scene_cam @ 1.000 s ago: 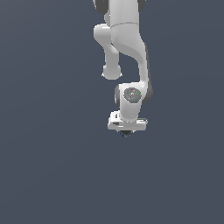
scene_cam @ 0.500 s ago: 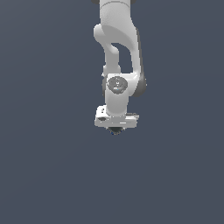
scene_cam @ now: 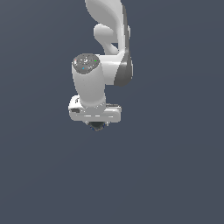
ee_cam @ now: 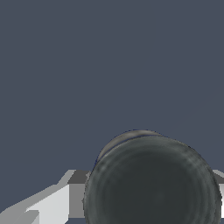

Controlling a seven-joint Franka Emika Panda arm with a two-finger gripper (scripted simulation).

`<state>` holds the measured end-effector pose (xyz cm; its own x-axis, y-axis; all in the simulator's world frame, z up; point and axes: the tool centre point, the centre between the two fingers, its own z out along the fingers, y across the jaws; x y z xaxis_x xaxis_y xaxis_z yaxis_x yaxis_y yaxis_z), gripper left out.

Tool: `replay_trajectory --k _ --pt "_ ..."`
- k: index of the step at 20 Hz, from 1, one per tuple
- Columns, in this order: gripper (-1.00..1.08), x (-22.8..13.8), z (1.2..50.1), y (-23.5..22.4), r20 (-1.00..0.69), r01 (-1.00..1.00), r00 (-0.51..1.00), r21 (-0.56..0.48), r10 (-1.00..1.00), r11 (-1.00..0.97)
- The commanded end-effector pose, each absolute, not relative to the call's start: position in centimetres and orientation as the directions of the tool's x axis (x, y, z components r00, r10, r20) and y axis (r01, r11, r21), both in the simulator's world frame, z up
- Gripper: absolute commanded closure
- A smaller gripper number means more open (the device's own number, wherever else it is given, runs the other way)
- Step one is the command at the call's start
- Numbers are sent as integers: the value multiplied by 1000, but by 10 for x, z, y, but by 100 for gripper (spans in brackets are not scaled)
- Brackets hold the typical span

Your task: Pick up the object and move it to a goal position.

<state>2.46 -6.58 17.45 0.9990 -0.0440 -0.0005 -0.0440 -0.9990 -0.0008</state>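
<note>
Dark object [ee_cam: 151, 181] – mostly hidden under gripper [scene_cam: 97, 124]

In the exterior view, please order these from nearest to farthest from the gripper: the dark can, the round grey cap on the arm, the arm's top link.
1. Dark can, between the gripper's fingers.
2. Round grey cap, above the gripper.
3. Top link, at the picture's upper edge.

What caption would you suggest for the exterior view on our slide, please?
Panda arm's white gripper carrying a small dark can against a plain grey-blue background.
</note>
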Motion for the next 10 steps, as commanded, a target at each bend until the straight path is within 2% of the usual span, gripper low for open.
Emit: replay_trajectory --k 1,10 --pt "108 31 197 -86 0 -43 999 -1 -43 -999" --pt "108 49 246 -134 0 -43 999 0 -43 -999"
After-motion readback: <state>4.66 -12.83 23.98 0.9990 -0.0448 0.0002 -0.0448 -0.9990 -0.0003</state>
